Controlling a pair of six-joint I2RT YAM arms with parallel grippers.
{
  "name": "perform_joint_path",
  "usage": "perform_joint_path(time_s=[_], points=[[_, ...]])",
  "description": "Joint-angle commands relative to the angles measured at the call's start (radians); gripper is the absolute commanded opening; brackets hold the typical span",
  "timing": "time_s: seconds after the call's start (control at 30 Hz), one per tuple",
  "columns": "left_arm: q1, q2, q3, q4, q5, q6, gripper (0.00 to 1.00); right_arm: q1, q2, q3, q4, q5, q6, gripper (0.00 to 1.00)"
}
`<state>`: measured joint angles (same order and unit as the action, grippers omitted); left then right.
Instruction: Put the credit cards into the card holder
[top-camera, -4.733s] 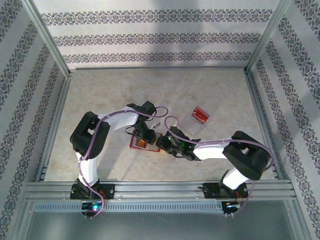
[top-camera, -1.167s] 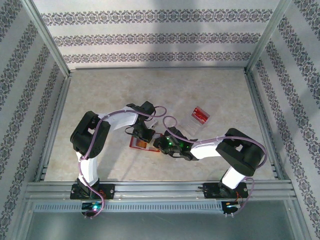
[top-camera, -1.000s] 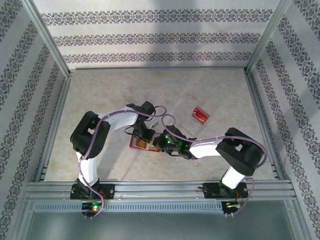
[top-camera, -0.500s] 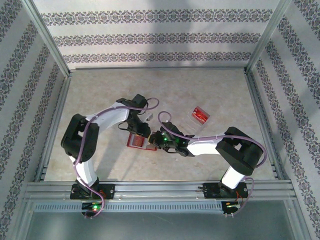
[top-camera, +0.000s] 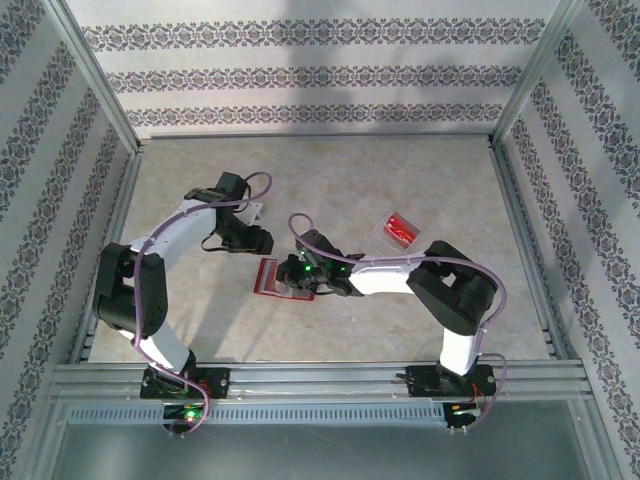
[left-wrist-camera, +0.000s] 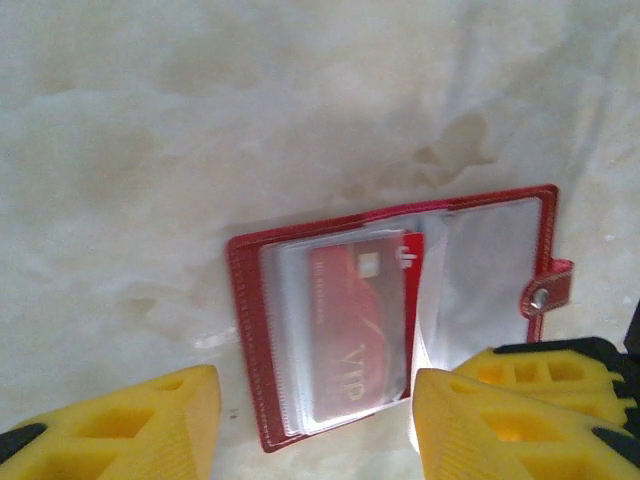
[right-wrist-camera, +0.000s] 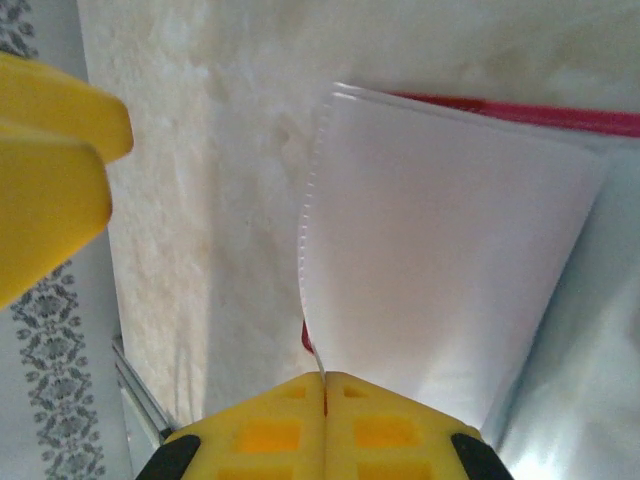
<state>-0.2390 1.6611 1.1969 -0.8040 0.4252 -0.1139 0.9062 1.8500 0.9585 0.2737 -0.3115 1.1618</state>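
In the top external view, the card holder (top-camera: 272, 280) is seen lying open on the counter (top-camera: 420, 170), between the two arms. The right claw (top-camera: 300, 272) is set over its middle, while the left claw (top-camera: 250, 240) is held apart from it, up and to the left. Off to the right, a red credit card (top-camera: 398, 228) is seen in a clear tray (top-camera: 385, 243), so at least one card is judged to be left to fetch.

In the left wrist view, the left claw (left-wrist-camera: 315, 420) is spread, with nothing held between its fingers. Beneath it, one credit card (left-wrist-camera: 355, 340) is seen tucked inside a clear sleeve of the card holder (left-wrist-camera: 250, 330); that part is judged done.

In the right wrist view, the right claw (right-wrist-camera: 323, 395) is pressed together on the edge of a translucent sleeve (right-wrist-camera: 440, 270) of the card holder, which is thereby lifted off the counter.
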Motion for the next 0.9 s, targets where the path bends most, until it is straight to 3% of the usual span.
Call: perform_joint_path(time_s=[0.0,0.1,0.4,0.5,0.87], points=[[0.034,-0.026,-0.027,0.032,-0.002,-0.010,0.56,0.013,0.045,0.071,-0.081,-0.059,-0.061,0.00],[0.046,-0.024,-0.040,0.043,0.000,-0.010,0.57,0.019,0.090,0.126,-0.108,-0.087,-0.082,0.03],[0.047,-0.009,-0.040,0.049,-0.006,0.015,0.57,0.019,0.164,0.196,-0.137,-0.122,-0.099,0.25],[0.048,-0.013,-0.037,0.045,-0.021,0.022,0.57,0.018,0.176,0.214,-0.148,-0.127,-0.104,0.28],[0.047,-0.003,-0.035,0.045,-0.010,0.038,0.42,0.017,0.212,0.336,-0.236,-0.160,-0.165,0.32]])
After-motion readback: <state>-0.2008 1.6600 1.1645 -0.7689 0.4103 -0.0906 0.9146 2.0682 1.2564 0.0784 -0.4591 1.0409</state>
